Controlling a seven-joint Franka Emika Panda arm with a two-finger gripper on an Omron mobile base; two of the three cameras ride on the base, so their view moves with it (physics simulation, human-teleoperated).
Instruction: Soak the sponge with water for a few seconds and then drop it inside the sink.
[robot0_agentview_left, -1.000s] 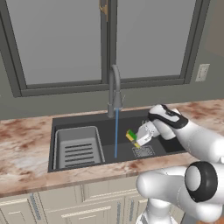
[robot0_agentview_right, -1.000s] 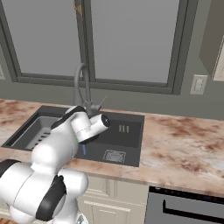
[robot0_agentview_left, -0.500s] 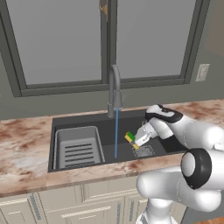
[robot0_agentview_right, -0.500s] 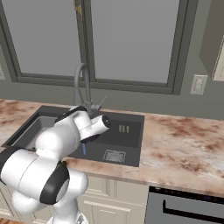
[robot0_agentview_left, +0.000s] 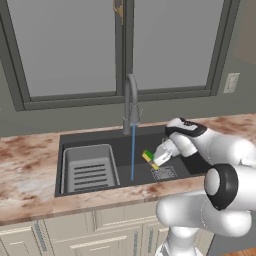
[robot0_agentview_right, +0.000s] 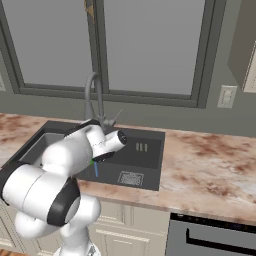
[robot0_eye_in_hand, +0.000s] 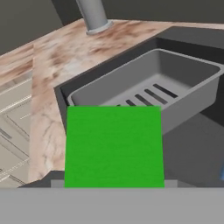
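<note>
Sink scene, three views. The hand (robot0_agentview_left: 156, 161) is closed on the sponge (robot0_agentview_left: 148, 157), a green block with a yellow layer, and holds it above the floor of the sink (robot0_agentview_left: 175, 137), inside the basin's right half. The sponge hangs just to the right of the water (robot0_agentview_left: 132, 152), a thin blue stream that falls straight from the spout of the grey gooseneck faucet (robot0_agentview_left: 131, 102) to the basin floor; sponge and stream appear close but apart in the left base view. Directly below and a little right of the sponge lies the square metal drain grate (robot0_agentview_left: 164, 173).

The left half of the basin is taken by a lighter grey slotted rack (robot0_agentview_left: 90, 167), which stands against the basin's left wall. The marbled counter (robot0_agentview_left: 25, 165) surrounds the sink on all sides, and a grey-framed window (robot0_agentview_left: 75, 50) rises behind the faucet.

In the right base view the arm covers most of the basin; the faucet (robot0_agentview_right: 92, 97), the grate (robot0_agentview_right: 131, 178) and a short stretch of the stream (robot0_agentview_right: 96, 171) show beside it.

In the hand view the sponge's green face (robot0_eye_in_hand: 113, 146) sits low in the centre, with the rack (robot0_eye_in_hand: 175, 92) beyond it and a grey cylinder (robot0_eye_in_hand: 92, 17) on the counter past the rack.
</note>
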